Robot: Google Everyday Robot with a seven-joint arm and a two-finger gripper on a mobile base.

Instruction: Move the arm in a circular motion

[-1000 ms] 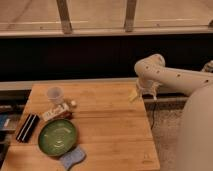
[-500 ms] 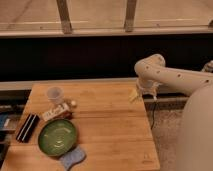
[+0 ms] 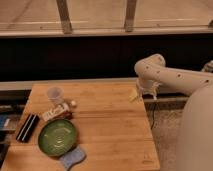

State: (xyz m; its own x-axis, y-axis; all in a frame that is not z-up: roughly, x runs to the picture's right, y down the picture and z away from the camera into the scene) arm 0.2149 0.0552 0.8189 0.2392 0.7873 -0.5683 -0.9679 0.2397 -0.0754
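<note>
The thick cream-white robot arm point(image 3: 172, 76) lies right-to-left, and its small pale gripper point(image 3: 135, 95), which is open, hangs over the light wooden table's point(image 3: 112, 127) right edge.

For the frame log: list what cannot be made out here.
Camera view:
- The arm: its base runs off the right edge.
- The gripper, hanging over the table's right rear corner: what its pale tip is, too small to tell.
- The packet beside the green plate: label too small to read.
</note>
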